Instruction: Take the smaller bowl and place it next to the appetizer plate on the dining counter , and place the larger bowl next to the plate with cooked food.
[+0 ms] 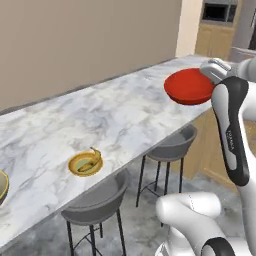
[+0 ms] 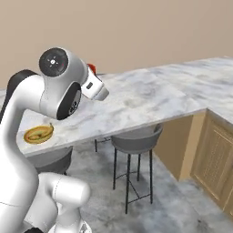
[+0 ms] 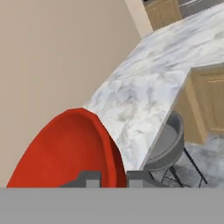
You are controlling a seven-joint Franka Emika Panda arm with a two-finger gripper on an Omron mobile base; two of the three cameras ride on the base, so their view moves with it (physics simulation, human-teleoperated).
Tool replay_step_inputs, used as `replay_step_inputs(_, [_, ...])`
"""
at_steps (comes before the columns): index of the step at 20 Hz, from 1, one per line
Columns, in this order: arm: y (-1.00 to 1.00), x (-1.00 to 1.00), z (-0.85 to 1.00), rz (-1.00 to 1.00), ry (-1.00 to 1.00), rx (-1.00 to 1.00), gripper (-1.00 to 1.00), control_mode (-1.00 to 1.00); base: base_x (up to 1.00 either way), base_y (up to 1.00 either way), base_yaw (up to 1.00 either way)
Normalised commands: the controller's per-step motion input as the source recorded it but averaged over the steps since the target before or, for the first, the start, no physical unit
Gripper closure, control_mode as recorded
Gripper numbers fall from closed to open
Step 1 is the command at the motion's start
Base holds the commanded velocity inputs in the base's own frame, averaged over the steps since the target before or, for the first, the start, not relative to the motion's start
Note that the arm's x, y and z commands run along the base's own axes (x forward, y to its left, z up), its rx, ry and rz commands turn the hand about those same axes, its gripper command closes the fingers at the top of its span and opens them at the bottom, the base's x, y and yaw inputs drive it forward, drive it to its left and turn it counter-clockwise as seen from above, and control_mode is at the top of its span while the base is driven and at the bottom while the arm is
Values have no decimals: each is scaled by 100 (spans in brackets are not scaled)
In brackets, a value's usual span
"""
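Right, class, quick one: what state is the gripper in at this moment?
Gripper: shut on the rim of the smaller bowl, held above the dining counter.

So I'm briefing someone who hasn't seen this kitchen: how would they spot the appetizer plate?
Start from the long marble dining counter with grey stools under its edge. Near that front edge sits the appetizer plate, small and round. Its yellow rim and yellow-brown food pieces distinguish it from the plain red bowl held farther along.

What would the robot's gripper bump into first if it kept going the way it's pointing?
Probably the marble counter. The gripper, shut on the red bowl, looks along the countertop toward the far wooden cabinets; depth is hard to judge.
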Motion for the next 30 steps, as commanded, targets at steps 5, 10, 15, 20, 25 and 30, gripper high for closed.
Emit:
replay_step_inputs(5, [0, 0, 0, 0, 0, 0, 100, 100, 97, 5, 60])
replay_step_inputs(10, [0, 0, 0, 0, 0, 0, 100, 100, 100, -37, 47])
replay_step_inputs(15, [0, 0, 0, 0, 0, 0, 100, 100, 79, -68, 43])
replay_step_inputs(20, [0, 0, 0, 0, 0, 0, 100, 100, 70, -66, 37])
replay_step_inputs(25, [0, 0, 0, 0, 0, 0, 100, 100, 47, -4, 24])
replay_step_inputs(30, [9, 36, -52, 3, 0, -1, 100, -100, 0, 0, 0])
